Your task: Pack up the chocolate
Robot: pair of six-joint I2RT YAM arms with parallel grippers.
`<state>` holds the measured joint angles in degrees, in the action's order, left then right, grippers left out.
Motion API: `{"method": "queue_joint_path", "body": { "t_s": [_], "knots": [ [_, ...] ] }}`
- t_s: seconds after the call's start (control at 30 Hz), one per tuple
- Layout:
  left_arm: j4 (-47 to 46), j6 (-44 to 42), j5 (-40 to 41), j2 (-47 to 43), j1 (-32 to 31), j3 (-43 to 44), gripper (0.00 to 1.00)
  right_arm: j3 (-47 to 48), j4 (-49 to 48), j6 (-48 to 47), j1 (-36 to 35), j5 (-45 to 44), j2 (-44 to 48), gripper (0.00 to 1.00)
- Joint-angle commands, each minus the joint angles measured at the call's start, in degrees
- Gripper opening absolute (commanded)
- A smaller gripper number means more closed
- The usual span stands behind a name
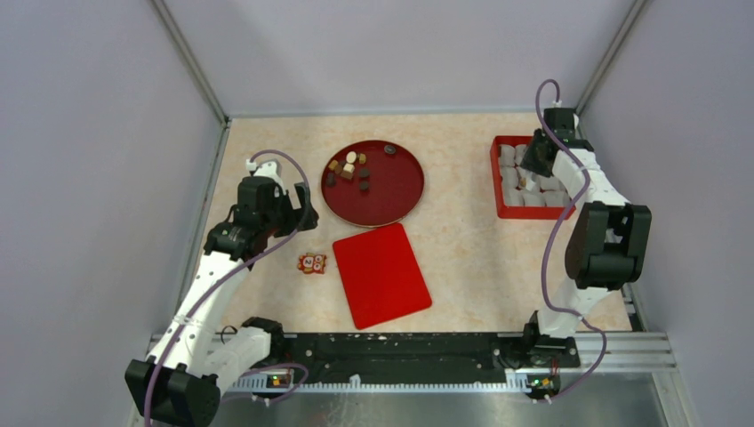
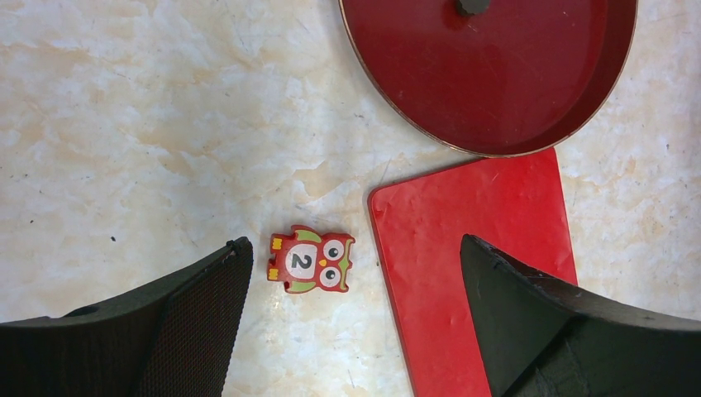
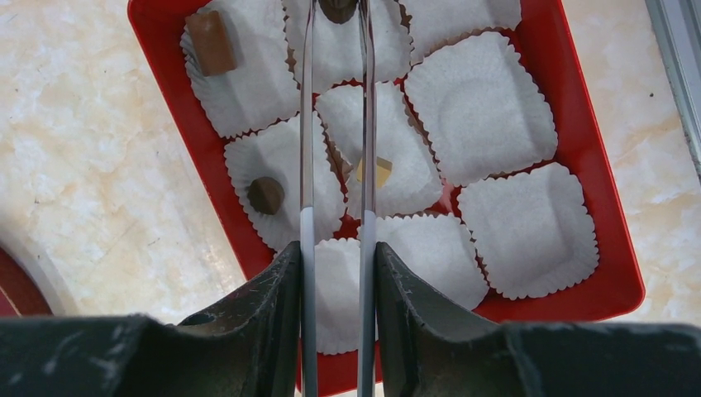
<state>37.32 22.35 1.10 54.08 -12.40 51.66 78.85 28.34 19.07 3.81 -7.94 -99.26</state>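
While clamping tweezers [image 3: 307,124] in right gripper [image 3: 337,248], pinches one chocolate [image 3: 337,8] above a cup [image 3: 388,45] in box [image 3: 616,248] at right, for fine placing. Leaves three cupped, rest on plate [image 1: 396,191] further left. Holds left gripper [image 2: 355,241] spread, idle above owl [image 2: 310,260].

Walled cell over a marbled tabletop, under soft, even light.
The cream-and-beige marbled tabletop [image 1: 462,258] was shut in by plain, matte, pale lavender-grey panels: a back wall [image 1: 391,53], a left wall [image 1: 89,178] and a right wall [image 1: 693,133], which met at two thin grey metal corner posts [image 1: 191,62]. A ribbed silver aluminium rail [image 1: 649,342] ran along the near edge. Shadows were faint.
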Motion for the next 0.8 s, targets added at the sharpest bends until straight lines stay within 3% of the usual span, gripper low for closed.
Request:
{"method": "queue_joint_path", "body": {
  "t_s": [0.0,0.6,0.73,0.77],
  "knots": [
    [-0.94,-0.29,-0.07,-1.45,0.45,2.22,0.99,3.2,-2.1,-0.61,0.49,0.37,1.53,0.33],
    [-0.76,-0.4,-0.01,-2.17,0.45,2.22,0.99,3.27,-1.8,-0.91,0.49,0.88,2.31,0.37],
    [-0.66,-0.42,0.1,-2.36,0.45,2.26,0.99,2.84,-1.94,-0.8,0.49,0.84,4.22,0.31],
    [-0.65,-0.46,0.05,-2.37,0.45,2.34,0.99,2.55,-2.04,-0.6,0.49,0.83,5.25,0.24]
  ]
}}
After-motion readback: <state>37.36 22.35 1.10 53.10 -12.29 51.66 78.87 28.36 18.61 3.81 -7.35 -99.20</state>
